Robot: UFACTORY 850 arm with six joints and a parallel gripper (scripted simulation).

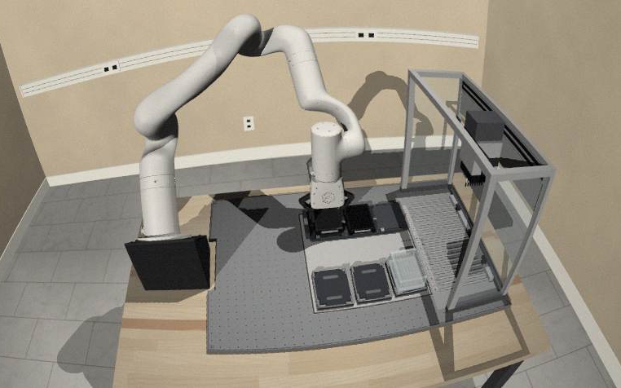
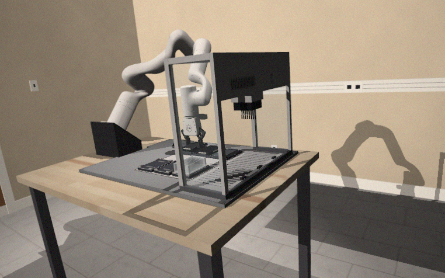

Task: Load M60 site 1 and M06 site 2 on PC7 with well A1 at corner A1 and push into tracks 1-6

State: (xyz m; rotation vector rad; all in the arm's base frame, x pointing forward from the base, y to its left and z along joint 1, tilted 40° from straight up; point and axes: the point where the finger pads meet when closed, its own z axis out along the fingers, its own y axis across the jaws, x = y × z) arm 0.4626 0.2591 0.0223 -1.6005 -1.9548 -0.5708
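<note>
The arm reaches from its black base block (image 1: 168, 270) over the grey perforated mat (image 1: 254, 289) and hangs its wrist straight down above the long black plate carrier (image 1: 309, 234), which lies on the pale apron in front of the instrument's ribbed rails (image 1: 435, 231). The claw (image 1: 328, 216) is clenched, fingers wide, on a dark plate (image 1: 328, 224) at the carrier's end farthest from the rails. From above, the wrist hides most of that plate, so whether it sits flat on the site cannot be told. A second dark plate (image 1: 359, 218) lies on the middle site just beside it, and the site (image 1: 386, 215) nearest the rails shows a bare grey floor.

Nearer the camera, the row of nests holds two dark empty trays (image 1: 332, 287) (image 1: 371, 281) and a clear deep block (image 1: 405, 271) in the one beside the rails. The grey frame (image 1: 477, 227) of the instrument stands over the rails on the wooden surface (image 1: 168, 357).

In the side view the claw (image 2: 193, 139) points down with its tips at the carrier's level.
</note>
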